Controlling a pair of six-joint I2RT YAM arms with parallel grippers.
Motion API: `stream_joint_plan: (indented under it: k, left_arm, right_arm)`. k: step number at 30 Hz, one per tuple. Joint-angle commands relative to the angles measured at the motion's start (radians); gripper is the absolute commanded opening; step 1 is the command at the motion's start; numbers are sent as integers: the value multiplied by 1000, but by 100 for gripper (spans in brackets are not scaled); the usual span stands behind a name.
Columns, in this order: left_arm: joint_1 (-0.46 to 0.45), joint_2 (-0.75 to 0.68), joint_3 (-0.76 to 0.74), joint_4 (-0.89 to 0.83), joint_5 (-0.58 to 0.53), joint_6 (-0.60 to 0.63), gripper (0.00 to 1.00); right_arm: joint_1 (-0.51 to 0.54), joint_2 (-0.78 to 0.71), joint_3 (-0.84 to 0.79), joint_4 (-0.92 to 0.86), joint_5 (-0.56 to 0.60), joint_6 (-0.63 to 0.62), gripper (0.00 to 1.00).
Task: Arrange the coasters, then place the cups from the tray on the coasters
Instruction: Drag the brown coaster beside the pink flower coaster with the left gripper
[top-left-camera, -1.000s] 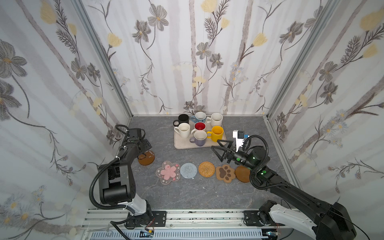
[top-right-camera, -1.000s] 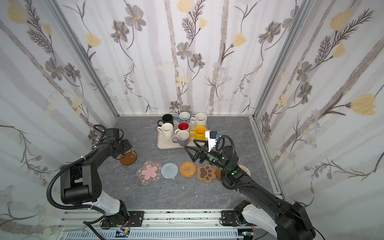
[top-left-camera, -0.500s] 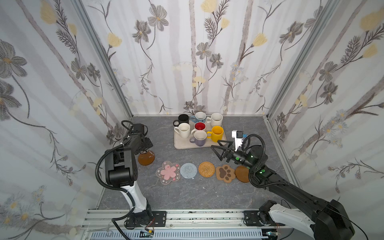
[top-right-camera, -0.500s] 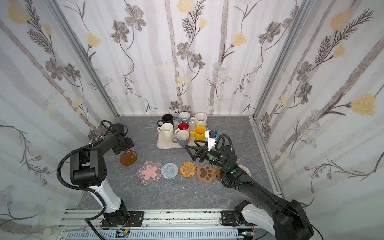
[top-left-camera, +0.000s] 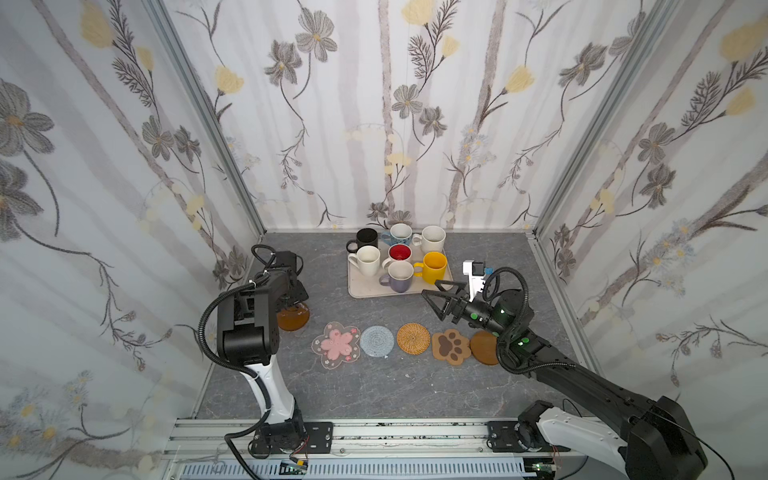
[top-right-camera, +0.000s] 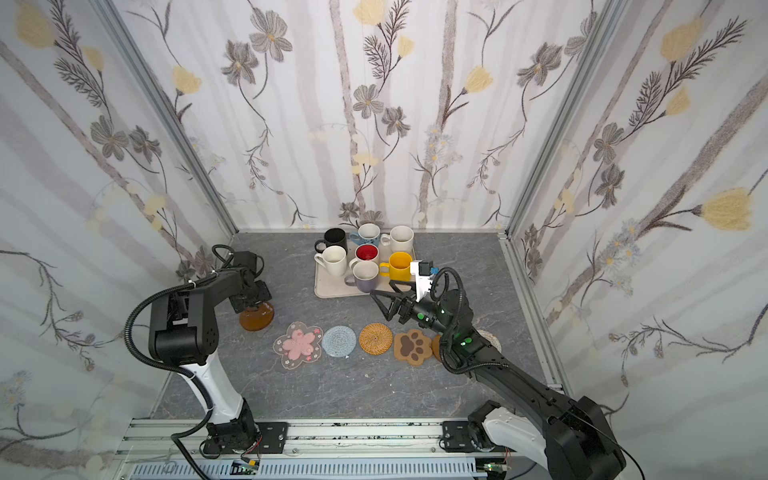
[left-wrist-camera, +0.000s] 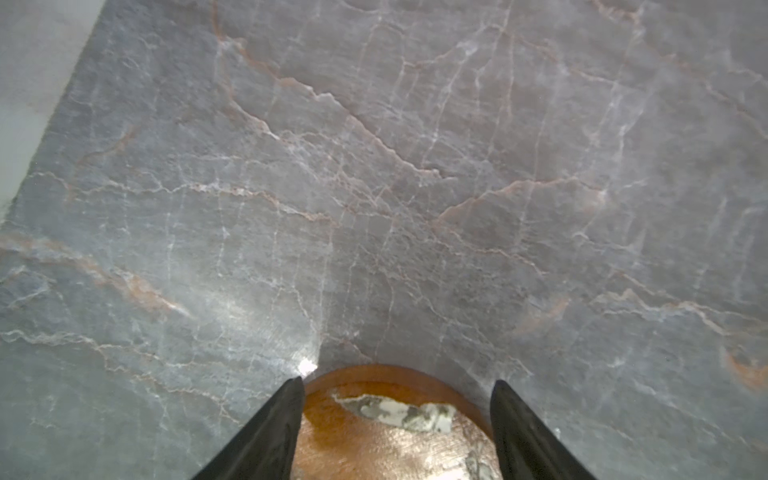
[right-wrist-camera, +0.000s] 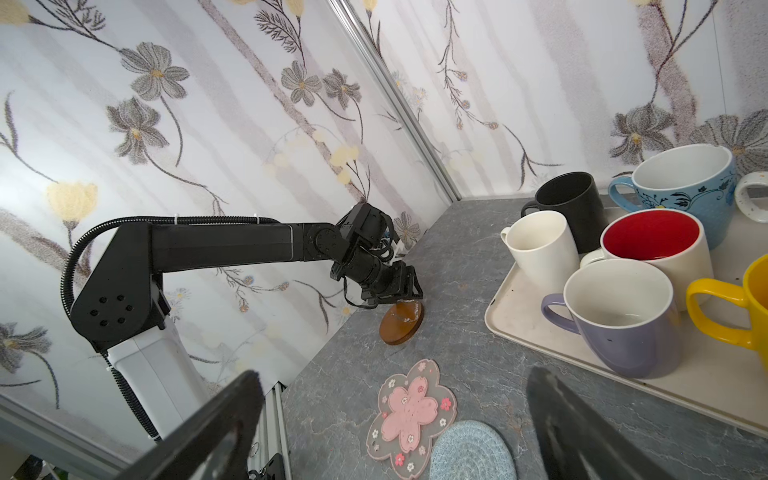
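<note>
The left gripper (left-wrist-camera: 398, 381) is seen low over the table (left-wrist-camera: 374, 187) at the far left. Its jaws are set apart on either side of a round wooden coaster (left-wrist-camera: 390, 444). The rim is almost met by both fingers, but whether it is already pinched cannot be told. This coaster lies flat, apart from the row of coasters (top-left-camera: 413, 338), to the far left of the pink flower coaster (top-left-camera: 336, 345). Only the thin rim of a glossy disc is offered to the fingers. It could therefore be squeezed out sideways, or tipped on edge and dropped, if the jaws are shut too high or off centre. If it is set down carelessly, the pink flower coaster could be overlapped or pushed out of line.

The right gripper (top-left-camera: 432, 289) is held wide open and empty, just beside the near right corner of the tray (top-left-camera: 361, 291). All seven cups are on the tray, tightly packed, and the purple cup (top-left-camera: 400, 276) and yellow cup (top-left-camera: 434, 266) are nearest to it. With so little room, a neighbour could be knocked or dragged when one is grasped. The second wooden coaster (top-left-camera: 484, 351) and the white coaster (top-right-camera: 492, 338) are overhung by the right arm, and could be shifted if it is lowered.
</note>
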Motion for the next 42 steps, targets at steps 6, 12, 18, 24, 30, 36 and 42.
stream_joint_plan:
  k: [6,12,18,24,30,36,42]
  left_arm:
    - [-17,-43,-91,-54,14,-46,64]
    - [-35,-89,-155,-54,6,-51,61]
    - [-45,-148,-258,-54,10,-69,59]
    - [-55,-199,-341,-58,12,-113,58]
    - [-76,-261,-400,-60,49,-184,56]
    - [-106,-323,-441,-62,62,-255,56]
    - [-101,-369,-388,-81,64,-241,58]
  right_arm:
    - [0,4,-1,44,-8,11,100]
    - [0,-2,-3,49,-16,17,100]
    - [0,-11,-5,51,-20,22,100]
    - [0,-23,-8,56,-23,28,100]
    - [0,-40,-11,53,-18,26,100]
    - [0,-47,-12,53,-20,26,100]
    - [0,-54,-13,48,-16,24,100]
